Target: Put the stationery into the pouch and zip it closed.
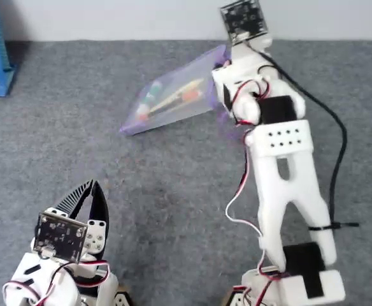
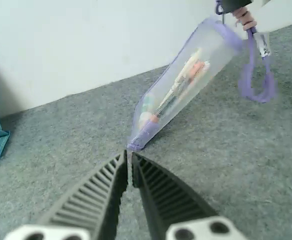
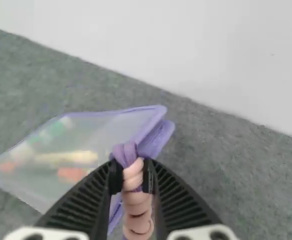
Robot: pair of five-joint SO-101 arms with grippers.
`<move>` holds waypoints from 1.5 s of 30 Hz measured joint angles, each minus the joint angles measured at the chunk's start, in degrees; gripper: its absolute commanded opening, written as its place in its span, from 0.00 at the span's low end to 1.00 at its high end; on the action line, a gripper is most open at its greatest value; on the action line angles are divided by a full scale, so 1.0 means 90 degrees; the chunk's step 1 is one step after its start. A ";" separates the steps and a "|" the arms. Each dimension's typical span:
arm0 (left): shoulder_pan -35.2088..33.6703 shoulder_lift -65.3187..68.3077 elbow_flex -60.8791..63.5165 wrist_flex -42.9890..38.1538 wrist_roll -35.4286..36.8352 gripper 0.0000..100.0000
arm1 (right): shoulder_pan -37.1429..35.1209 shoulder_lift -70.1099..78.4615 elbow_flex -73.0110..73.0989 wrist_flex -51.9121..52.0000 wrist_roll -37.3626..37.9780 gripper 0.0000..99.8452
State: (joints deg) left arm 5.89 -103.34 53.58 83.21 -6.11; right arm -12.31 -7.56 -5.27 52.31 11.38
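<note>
Right gripper (image 3: 131,170) grips the pouch (image 1: 173,99) by its cord (image 3: 134,186) — pouch slanting below; left gripper (image 2: 130,161) clenched, apart.

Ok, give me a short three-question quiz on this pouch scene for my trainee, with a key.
1. True or false: the stationery lies loose on the table.
2. Which jaws grip the strap of the pouch? A: left. B: right. C: neither.
3. Fill in: the left arm's jaws are ___ and hold nothing.
Key: 1 false, it is inside the pouch. 2 B, the right arm's jaws. 3 shut.
</note>
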 measured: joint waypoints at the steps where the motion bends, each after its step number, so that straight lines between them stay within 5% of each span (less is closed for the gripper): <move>1: 0.0000 0.0000 0.0000 0.0000 0.0000 0.04 | -0.0088 -0.0107 0.0000 0.0147 0.0000 0.01; 10: -0.0010 0.0000 0.0000 0.0000 0.0283 0.15 | -0.0322 -0.0801 0.0000 0.1446 0.0000 0.01; 27: -0.0381 0.0000 0.0000 0.0000 0.0498 0.16 | -0.0322 -0.2657 0.0000 0.5226 0.0000 0.01; 36: -0.0479 0.0000 0.0244 0.0000 0.0498 0.28 | -0.0664 -0.3341 0.0703 0.4767 0.0000 0.01; 45: -0.0547 0.0000 0.0244 0.0000 0.0889 0.32 | -0.1104 -0.3907 0.0713 0.2042 0.0010 0.01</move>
State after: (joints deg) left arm 0.97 -103.34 55.78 83.21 1.89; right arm -22.24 -42.73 1.14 70.68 11.47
